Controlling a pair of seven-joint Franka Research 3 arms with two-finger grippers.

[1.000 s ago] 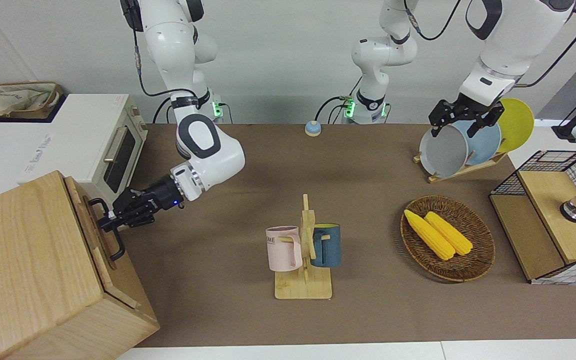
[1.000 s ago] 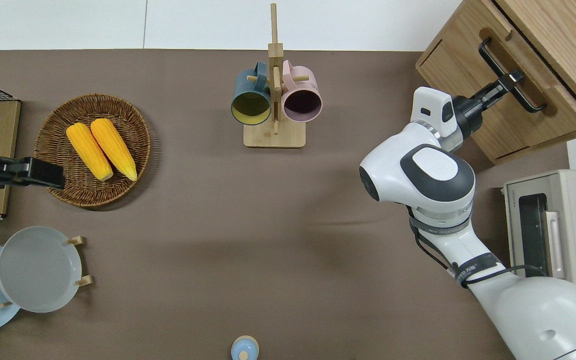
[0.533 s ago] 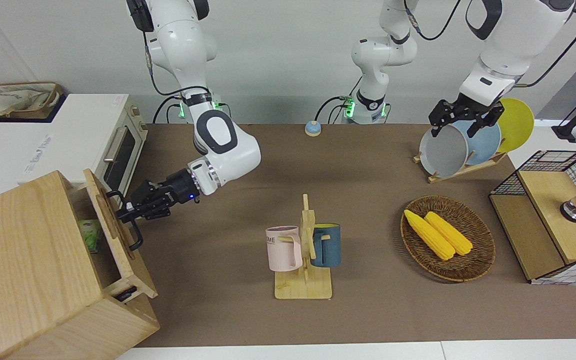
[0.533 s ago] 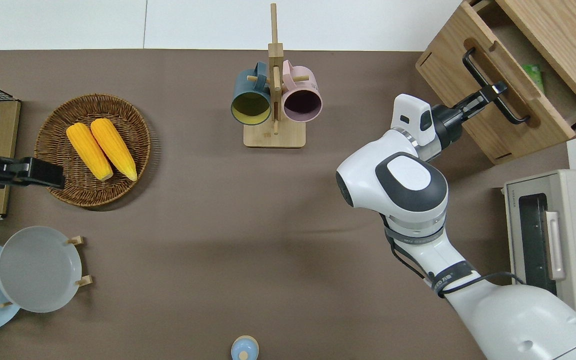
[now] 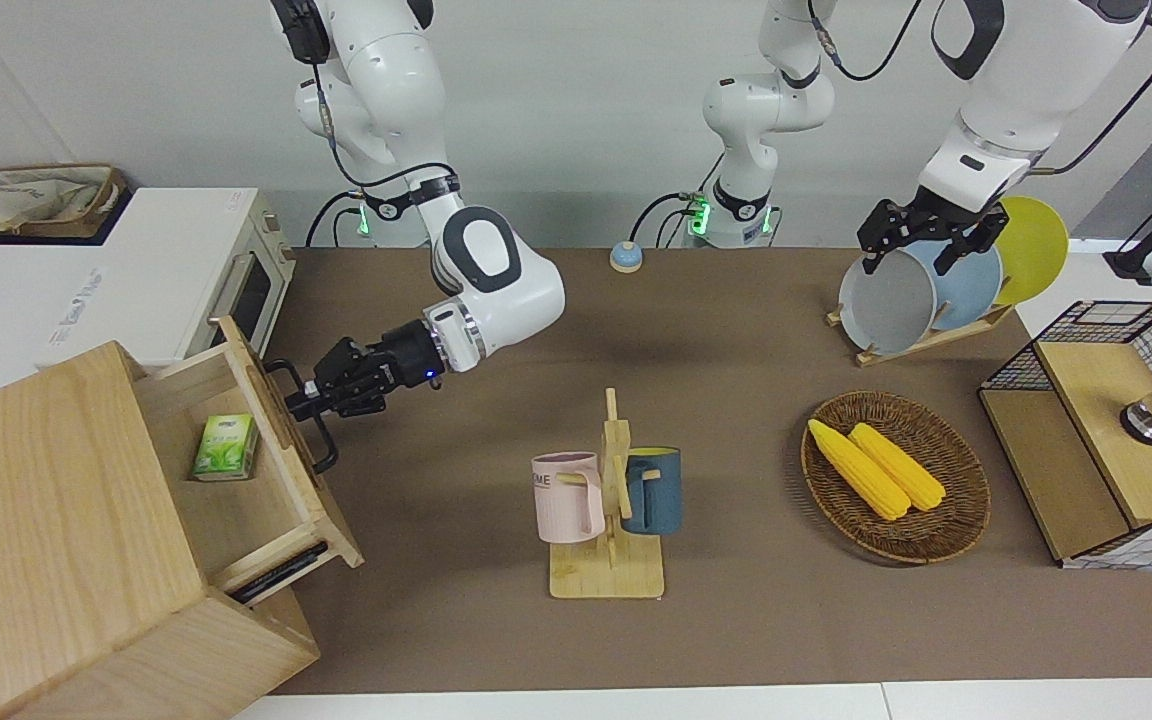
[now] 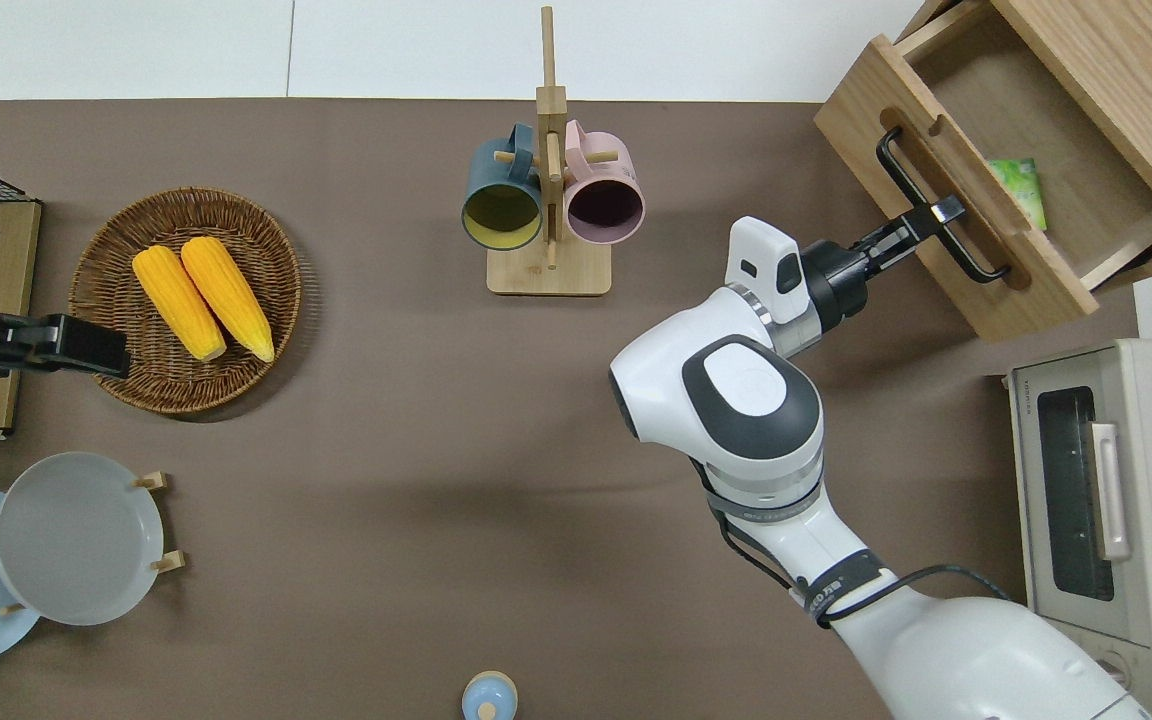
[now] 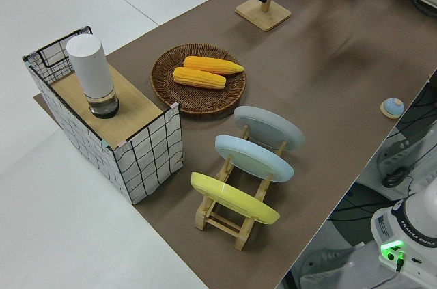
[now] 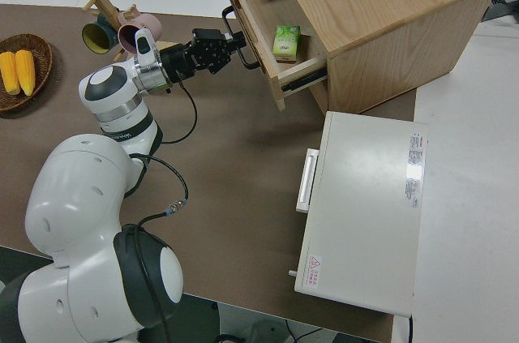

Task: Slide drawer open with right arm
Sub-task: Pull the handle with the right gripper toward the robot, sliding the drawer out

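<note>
the wooden box [image 5: 56,520] is cut off by the frame's edge.

Both arms wear glossy white shells broken by dark grey oval caps at the joints. The right arm [image 6: 736,400] carries a silver ring at its wrist, a white boxy block beside it, and a black gripper [image 5: 308,398] with a small blue light. A black cable loops along its forearm, held by a black band with white lettering. Green lights glow at both bases. The left arm [image 5: 996,110] trails black cables and ends in a black gripper [image 5: 921,240].
</note>
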